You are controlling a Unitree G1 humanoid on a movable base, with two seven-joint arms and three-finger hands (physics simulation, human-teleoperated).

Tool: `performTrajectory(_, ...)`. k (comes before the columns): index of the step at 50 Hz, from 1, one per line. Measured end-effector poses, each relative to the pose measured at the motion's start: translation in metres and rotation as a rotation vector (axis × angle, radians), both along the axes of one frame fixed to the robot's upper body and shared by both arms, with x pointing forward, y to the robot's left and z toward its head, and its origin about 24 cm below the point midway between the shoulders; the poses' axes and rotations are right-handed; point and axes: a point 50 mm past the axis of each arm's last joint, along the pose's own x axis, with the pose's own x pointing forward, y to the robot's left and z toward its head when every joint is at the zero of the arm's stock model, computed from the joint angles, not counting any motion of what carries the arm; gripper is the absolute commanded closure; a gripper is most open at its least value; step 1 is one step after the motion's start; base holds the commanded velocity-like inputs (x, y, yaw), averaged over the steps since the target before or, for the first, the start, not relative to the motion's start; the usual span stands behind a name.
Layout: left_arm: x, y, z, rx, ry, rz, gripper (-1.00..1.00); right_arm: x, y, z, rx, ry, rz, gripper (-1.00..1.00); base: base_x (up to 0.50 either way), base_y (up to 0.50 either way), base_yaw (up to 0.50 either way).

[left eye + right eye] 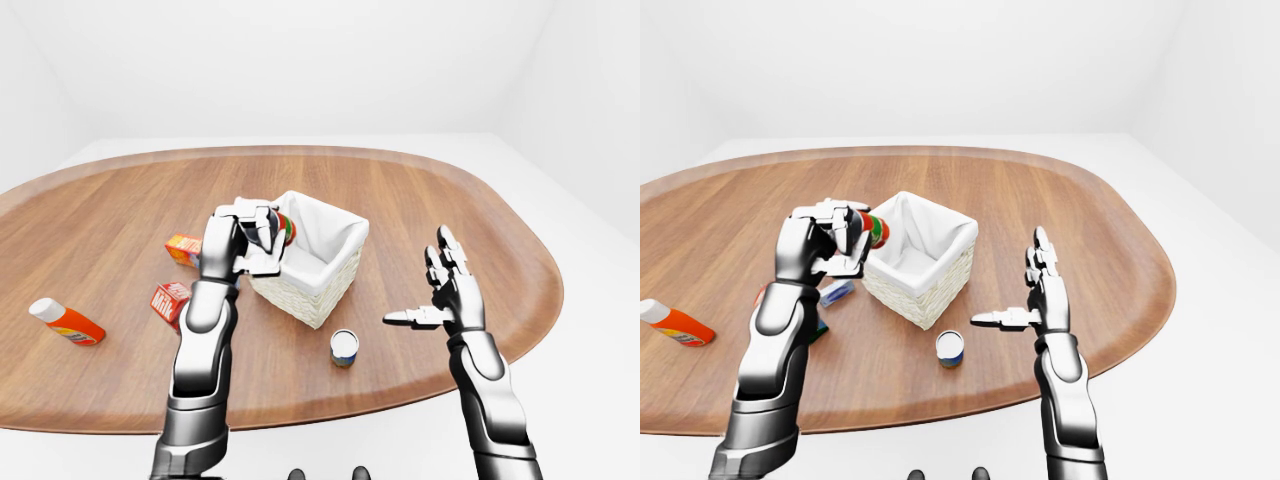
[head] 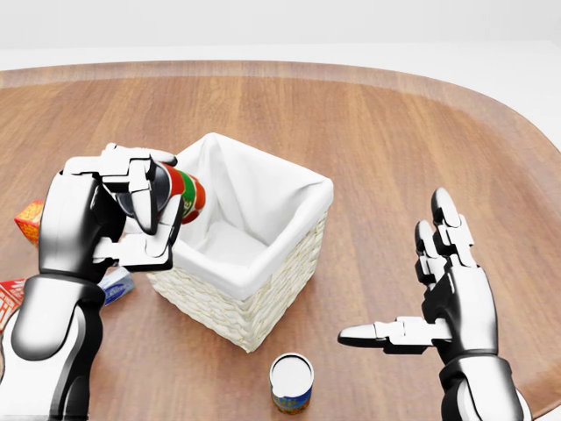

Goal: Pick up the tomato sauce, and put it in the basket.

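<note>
My left hand [image 2: 131, 215] is shut on the tomato sauce can [image 2: 186, 196], a red and green can held on its side. It hangs just above the left rim of the white-lined wicker basket [image 2: 289, 254], which stands in the middle of the wooden table. The basket looks empty inside. My right hand [image 2: 438, 298] is open and empty, held above the table to the right of the basket, fingers spread.
A small upright can [image 2: 291, 382] stands just below the basket. In the left-eye view an orange box [image 1: 183, 248], a red milk carton [image 1: 168, 301] and an orange bottle [image 1: 65, 322] lie on the table's left. A small blue item [image 2: 116, 285] lies under my left forearm.
</note>
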Motion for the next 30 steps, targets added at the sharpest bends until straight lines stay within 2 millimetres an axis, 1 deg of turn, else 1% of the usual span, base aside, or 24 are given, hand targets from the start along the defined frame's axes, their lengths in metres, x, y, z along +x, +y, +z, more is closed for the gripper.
performTrajectory(17, 0.05, -0.015, 0.002, 0.028, 0.086, -0.003, 1.0, 0.0, 0.0, 0.0, 0.002, -0.002, 0.0, -1.0, 0.0, 0.0, 0.0)
performTrajectory(30, 0.083, -0.028, 0.006, 0.054, 0.139, -0.006, 1.0, 0.0, 0.0, 0.0, 0.004, -0.002, 0.0, -1.0, 0.0, 0.0, 0.0)
